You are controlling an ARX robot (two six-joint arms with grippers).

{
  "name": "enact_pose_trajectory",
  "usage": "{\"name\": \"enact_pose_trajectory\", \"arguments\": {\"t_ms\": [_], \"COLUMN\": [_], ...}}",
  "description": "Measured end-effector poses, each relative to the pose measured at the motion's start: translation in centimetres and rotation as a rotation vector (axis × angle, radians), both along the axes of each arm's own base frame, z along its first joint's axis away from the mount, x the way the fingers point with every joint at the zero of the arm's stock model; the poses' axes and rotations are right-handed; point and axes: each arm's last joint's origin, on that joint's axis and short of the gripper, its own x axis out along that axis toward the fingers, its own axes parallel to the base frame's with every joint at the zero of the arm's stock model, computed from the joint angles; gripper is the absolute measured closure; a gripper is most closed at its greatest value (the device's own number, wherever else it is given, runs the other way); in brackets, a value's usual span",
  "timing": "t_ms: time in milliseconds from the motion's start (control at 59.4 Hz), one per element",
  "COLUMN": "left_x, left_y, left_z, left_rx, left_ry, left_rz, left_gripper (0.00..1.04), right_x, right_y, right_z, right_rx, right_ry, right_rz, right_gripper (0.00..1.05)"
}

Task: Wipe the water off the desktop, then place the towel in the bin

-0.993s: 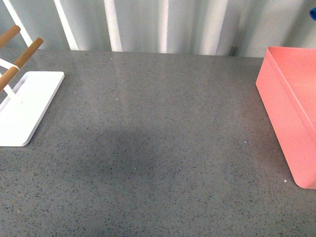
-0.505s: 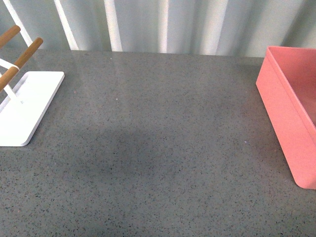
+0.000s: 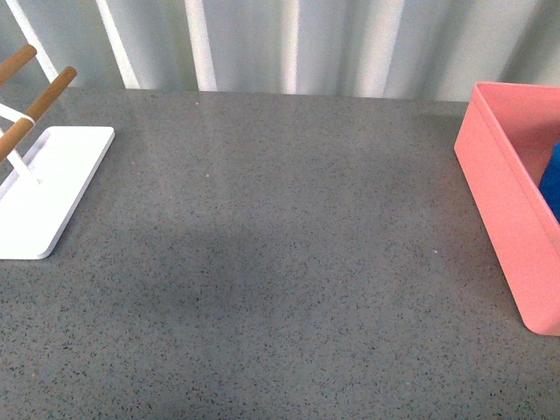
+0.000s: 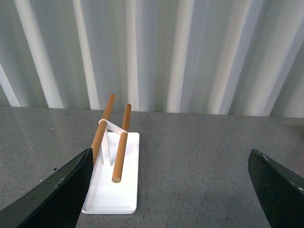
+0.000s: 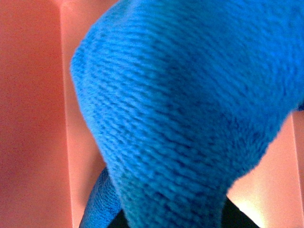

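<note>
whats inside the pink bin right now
The blue towel shows inside the bin at the picture's right edge. The right wrist view fills with towel, so the bin floor beneath is hidden.

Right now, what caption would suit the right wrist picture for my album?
Blue towel bunched close to the camera, inside the pink bin.

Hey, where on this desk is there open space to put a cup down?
The desktop is bare across its whole middle, from the white rack on the left to the bin on the right, and back to the wall. The bin itself holds the towel.
</note>
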Motion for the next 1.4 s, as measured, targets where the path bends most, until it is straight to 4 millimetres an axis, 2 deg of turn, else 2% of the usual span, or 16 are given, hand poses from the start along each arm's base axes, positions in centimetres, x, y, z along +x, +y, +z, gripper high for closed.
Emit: {"name": "enact_pose_trajectory", "arguments": {"t_ms": [236,522,589,791,993,1094,1178,1263,1397], "left_x": [0.0,0.0,0.0,0.0,0.0,0.0,0.0,0.0,0.0], "left_y": [0.0,0.0,0.0,0.0,0.0,0.0,0.0,0.0,0.0], "left_z": [0.0,0.0,0.0,0.0,0.0,0.0,0.0,0.0,0.0], "left_rx": [0.000,0.000,0.000,0.000,0.000,0.000,0.000,0.000,0.000], "left_ry": [0.000,0.000,0.000,0.000,0.000,0.000,0.000,0.000,0.000], "left_rz": [0.000,0.000,0.000,0.000,0.000,0.000,0.000,0.000,0.000], "left_gripper": [0.07,0.07,0.07,0.07,0.07,0.07,0.07,0.07,0.07], "right_x": [-0.5,-0.6,-0.5,-0.4,-0.6,-1.2,-2.6,-4.9,-8.9], "right_y": [-1.1,-0.8,-0.7,0.1,0.8,1.4,2.3,4.0,7.1], "right_z": [-0.2,0.6,1.5,5.2,7.9,9.7,11.6,13.5,14.4], "right_rx": [0.043,0.079,0.081,0.162,0.201,0.139,0.076,0.055,0.018], "right_ry": [0.014,0.008,-0.012,-0.096,-0.181,-0.286,-0.404,-0.525,-0.612], "right_rz": [-0.060,-0.063,-0.063,-0.024,0.012,0.035,0.082,0.168,0.283], "right_gripper": [0.47,0.05,0.08,0.07,0.07,0.07,0.07,0.07,0.07]}}
